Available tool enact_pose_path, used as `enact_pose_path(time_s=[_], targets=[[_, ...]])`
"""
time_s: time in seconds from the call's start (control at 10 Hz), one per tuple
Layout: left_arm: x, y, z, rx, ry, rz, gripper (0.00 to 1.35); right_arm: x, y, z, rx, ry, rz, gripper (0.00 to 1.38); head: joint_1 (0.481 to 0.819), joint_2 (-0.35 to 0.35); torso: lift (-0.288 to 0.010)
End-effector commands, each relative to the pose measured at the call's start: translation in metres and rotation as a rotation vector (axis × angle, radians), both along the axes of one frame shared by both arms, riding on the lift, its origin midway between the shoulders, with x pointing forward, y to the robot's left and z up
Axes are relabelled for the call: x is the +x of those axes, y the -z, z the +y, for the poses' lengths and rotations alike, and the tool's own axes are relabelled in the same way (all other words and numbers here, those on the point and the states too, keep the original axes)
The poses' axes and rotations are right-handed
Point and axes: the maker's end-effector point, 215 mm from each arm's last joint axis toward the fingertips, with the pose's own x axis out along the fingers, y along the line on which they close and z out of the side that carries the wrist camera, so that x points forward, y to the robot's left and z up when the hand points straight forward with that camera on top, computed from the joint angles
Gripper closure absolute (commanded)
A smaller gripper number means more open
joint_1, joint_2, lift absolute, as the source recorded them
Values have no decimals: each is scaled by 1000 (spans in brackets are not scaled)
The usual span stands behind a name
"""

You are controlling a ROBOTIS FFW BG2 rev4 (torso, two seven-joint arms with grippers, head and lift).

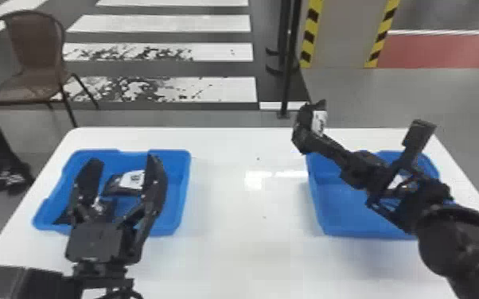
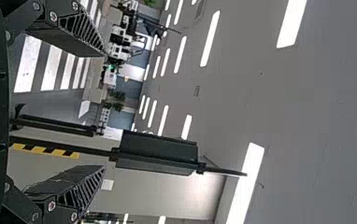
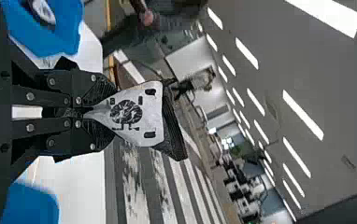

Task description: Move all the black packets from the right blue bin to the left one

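Note:
My right gripper (image 1: 317,142) is shut on a black packet (image 1: 303,125) with a white label, held up over the inner far corner of the right blue bin (image 1: 364,232). In the right wrist view, the right gripper (image 3: 95,113) pinches one end of this packet (image 3: 173,128). My left gripper (image 1: 124,162) stands over the left blue bin (image 1: 177,191) with its fingers apart; in the left wrist view, the left gripper (image 2: 104,112) has nothing between its fingertips. Black packets (image 1: 111,187) lie in the left bin, partly hidden by that gripper. The right arm covers part of the right bin.
Both bins stand on a white table (image 1: 250,222), with a stretch of tabletop between them. Beyond the table are a brown chair (image 1: 37,71) at the left and a black post (image 1: 288,67) near the far edge.

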Motion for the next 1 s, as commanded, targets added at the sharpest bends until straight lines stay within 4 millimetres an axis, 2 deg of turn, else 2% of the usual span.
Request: enact_pose_path(time_s=[0.0,0.1,0.3,0.5,0.7,0.9], targets=[[8,6,-11,14,40,54,209,-23,-10,82,26,-189,-7,1093,695,76,-140],[9,6,-13,13,45,61,249,-41,-11,120,35,-278,-5,1093,695,129,-140],[16,6,-12,5,67,95,260,-67,-13,159,51,-370,2,1093,695,199,-140],[21,10,-17,16,102,129,272,-87,-10,182,70,-432,19,1093,695,254,-140],[24,19,-25,12,136,165,289,-107,-7,208,80,-493,39,1093,695,276,-140],[26,20,-30,4,170,173,312,-113,-2,216,72,-512,50,1093,695,301,-140]])
